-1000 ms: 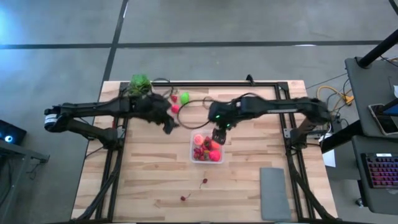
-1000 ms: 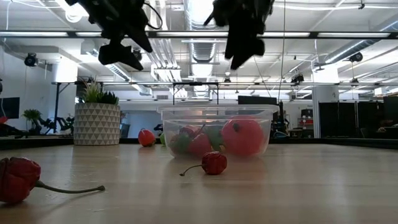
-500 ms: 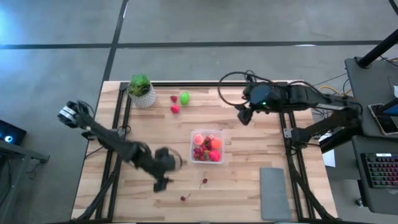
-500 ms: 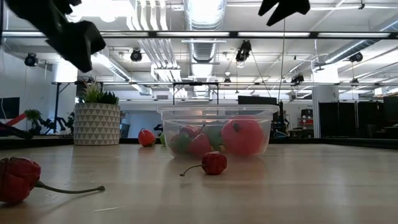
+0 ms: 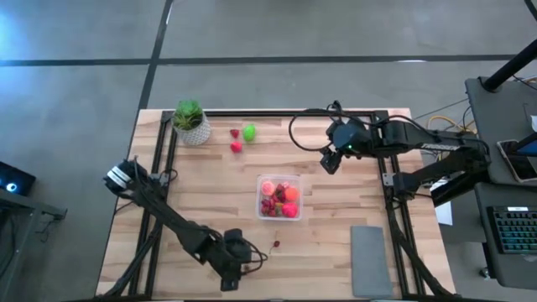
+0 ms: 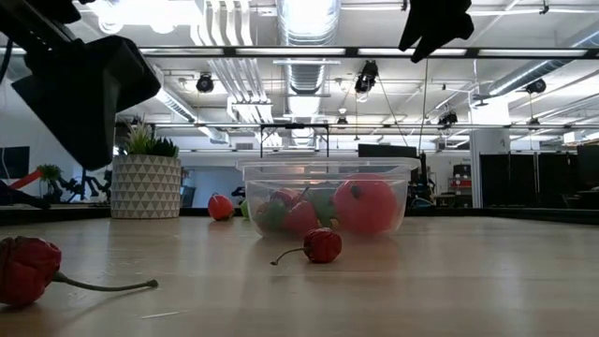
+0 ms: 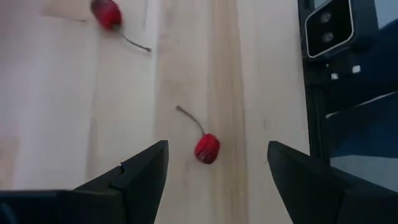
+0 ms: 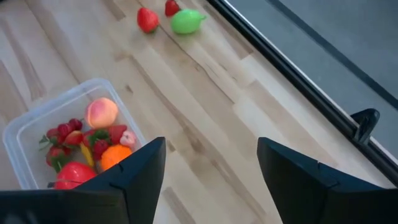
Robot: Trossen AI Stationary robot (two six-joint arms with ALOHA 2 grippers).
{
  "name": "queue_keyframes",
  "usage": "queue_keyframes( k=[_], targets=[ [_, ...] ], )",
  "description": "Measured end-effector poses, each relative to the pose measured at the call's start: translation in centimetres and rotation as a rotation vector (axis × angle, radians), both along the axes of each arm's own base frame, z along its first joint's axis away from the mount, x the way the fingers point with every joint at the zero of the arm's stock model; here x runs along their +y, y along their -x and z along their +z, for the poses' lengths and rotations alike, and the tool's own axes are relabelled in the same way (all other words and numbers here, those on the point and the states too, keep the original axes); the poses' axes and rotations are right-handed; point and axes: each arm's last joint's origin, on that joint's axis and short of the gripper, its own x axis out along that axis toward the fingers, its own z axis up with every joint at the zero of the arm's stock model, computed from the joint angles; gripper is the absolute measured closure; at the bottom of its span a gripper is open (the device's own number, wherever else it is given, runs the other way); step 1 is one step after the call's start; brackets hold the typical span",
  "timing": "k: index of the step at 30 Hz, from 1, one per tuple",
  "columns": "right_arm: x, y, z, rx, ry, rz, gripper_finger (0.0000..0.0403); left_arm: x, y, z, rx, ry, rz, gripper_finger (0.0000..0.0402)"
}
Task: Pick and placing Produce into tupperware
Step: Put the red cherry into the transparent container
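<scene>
1. I take this as the reach for another pick: my left tool (image 7: 217,163) hangs with its fingers spread wide and empty over a cherry (image 7: 206,148) lying on the bare surface (image 5: 193,189), on the side of the tupperware (image 5: 279,198) away from the potted plant (image 5: 190,120).
2. The next move, as I judge it, calls for dropping straight down so the fingers straddle the red body rather than the thin stem, then closing gently; the piece is round and could roll away.
3. My right tool (image 8: 208,163) waits wide and empty above the surface, behind and to the right of the tupperware, away from the work.
4. The tupperware already holds a heap of produce (image 8: 87,142): a peach-coloured ball, strawberries, an orange piece.
5. The left wrist view shows a second cherry (image 7: 107,12) farther off, plainly apart from the first; the high view barely resolves either.
6. The right wrist view shows the lime-green piece (image 8: 185,21) and two red fruits (image 8: 148,18) loose near the plant.
7. The low view shows the tupperware sitting level.
</scene>
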Motion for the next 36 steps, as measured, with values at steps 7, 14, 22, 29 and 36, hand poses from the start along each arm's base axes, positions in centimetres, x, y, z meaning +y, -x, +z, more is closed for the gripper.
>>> queue_keyframes(
  k=[7, 14, 22, 29, 36],
  targets=[
    [0.0, 0.0, -0.5, 0.016, -0.001, 0.001, 0.0155, -0.5, -0.3, -1.0, 0.014, -0.02, -0.003, 0.0142],
    [0.0, 0.0, -0.5, 0.019, -0.001, 0.006, 0.0156, -1.0, -0.8, -2.1, 0.017, -0.009, -0.02, 0.0142],
    [0.0, 0.0, -0.5, 0.019, -0.001, 0.005, 0.0157, -1.0, -0.6, -2.6, 0.009, -0.066, -0.059, 0.0142],
    [0.0, 0.0, -0.5, 0.019, -0.001, 0.005, 0.0155, -0.8, -0.3, -2.8, 0.025, -0.133, -0.119, 0.0142],
    [0.0, 0.0, -0.5, 0.017, -0.003, 0.002, 0.0157, -1.3, -0.6, -4.3, 0.056, -0.145, -0.163, 0.0144]
  ],
)
